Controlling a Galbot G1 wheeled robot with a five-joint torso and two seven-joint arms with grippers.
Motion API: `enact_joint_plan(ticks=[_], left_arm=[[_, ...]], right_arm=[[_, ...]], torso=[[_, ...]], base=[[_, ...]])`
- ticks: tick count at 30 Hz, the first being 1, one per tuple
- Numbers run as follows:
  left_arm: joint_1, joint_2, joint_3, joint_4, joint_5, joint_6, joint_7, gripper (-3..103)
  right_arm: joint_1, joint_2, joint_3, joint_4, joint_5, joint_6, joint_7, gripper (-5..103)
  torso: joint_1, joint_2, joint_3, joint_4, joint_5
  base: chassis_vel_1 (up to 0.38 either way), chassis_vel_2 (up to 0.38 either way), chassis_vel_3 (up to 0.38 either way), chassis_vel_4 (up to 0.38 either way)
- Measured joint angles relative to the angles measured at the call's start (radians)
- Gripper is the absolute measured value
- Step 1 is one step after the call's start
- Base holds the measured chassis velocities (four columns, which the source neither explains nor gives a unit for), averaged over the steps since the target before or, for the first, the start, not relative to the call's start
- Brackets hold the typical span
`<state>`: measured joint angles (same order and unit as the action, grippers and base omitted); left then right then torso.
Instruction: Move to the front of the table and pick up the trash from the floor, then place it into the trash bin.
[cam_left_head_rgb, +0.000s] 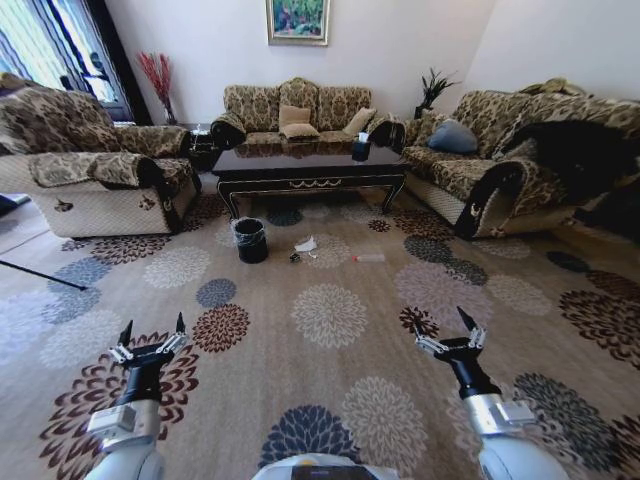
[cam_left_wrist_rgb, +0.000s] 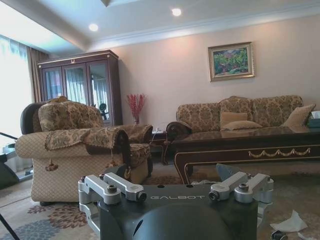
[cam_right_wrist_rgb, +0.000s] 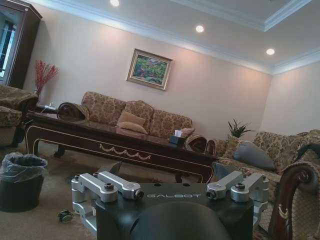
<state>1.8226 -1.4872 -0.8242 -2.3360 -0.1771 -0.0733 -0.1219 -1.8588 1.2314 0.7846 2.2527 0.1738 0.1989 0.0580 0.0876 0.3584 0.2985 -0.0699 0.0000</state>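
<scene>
The dark glossy table (cam_left_head_rgb: 310, 160) stands ahead between the sofas. On the carpet in front of it sits the black trash bin (cam_left_head_rgb: 250, 240) with its clear liner. To its right lies the trash: a crumpled white napkin (cam_left_head_rgb: 306, 244), a small dark bit (cam_left_head_rgb: 294, 258) and a clear plastic bottle (cam_left_head_rgb: 368, 258). My left gripper (cam_left_head_rgb: 154, 326) and right gripper (cam_left_head_rgb: 440, 322) hang open and empty over the carpet, well short of the trash. The left wrist view shows the table (cam_left_wrist_rgb: 245, 146) and napkin (cam_left_wrist_rgb: 292, 222). The right wrist view shows the bin (cam_right_wrist_rgb: 21, 181) and the dark bit (cam_right_wrist_rgb: 65, 216).
Patterned sofas ring the table: an armchair (cam_left_head_rgb: 95, 165) on the left, a long sofa (cam_left_head_rgb: 300, 110) behind, another sofa (cam_left_head_rgb: 500, 160) on the right. A tissue box (cam_left_head_rgb: 361, 148) sits on the table. A thin dark rod (cam_left_head_rgb: 40, 274) lies on the floor at left. Open carpet (cam_left_head_rgb: 330, 320) stretches between me and the trash.
</scene>
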Motion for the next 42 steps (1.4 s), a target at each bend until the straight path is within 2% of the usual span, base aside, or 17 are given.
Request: enact_joint_plan(ticks=[16,22,31,42], left_arm=[[0.017,-0.001,-0.022,-0.078,-0.036,0.018,-0.002,100],[0.02,-0.002,-0.021,-0.074,-0.036,0.015,-0.003,100],[0.02,-0.007,-0.006,-0.065,-0.019,0.009,-0.003,100],[0.017,-0.007,-0.004,-0.049,-0.018,0.0,-0.004,100]], right_arm=[[0.004,0.004,0.001,0.001,0.003,0.003,0.055,100],[0.001,0.017,0.006,0.002,0.006,0.045,0.062,100],[-0.006,0.02,0.019,0.015,0.029,0.079,0.047,100],[-0.005,0.025,0.024,0.017,0.036,0.084,0.039,100]], torso=[[-0.02,-0.063,-0.043,0.0,0.0001],[-0.028,-0.088,-0.06,0.0,-0.0001],[-0.039,-0.124,-0.084,0.0,0.0],[-0.051,-0.167,-0.116,0.0,0.0001]], base=[[0.0,0.0,0.0,0.0],[0.0,0.0,0.0,0.0],[0.0,0.0,0.0,0.0],[0.0,0.0,0.0,0.0]])
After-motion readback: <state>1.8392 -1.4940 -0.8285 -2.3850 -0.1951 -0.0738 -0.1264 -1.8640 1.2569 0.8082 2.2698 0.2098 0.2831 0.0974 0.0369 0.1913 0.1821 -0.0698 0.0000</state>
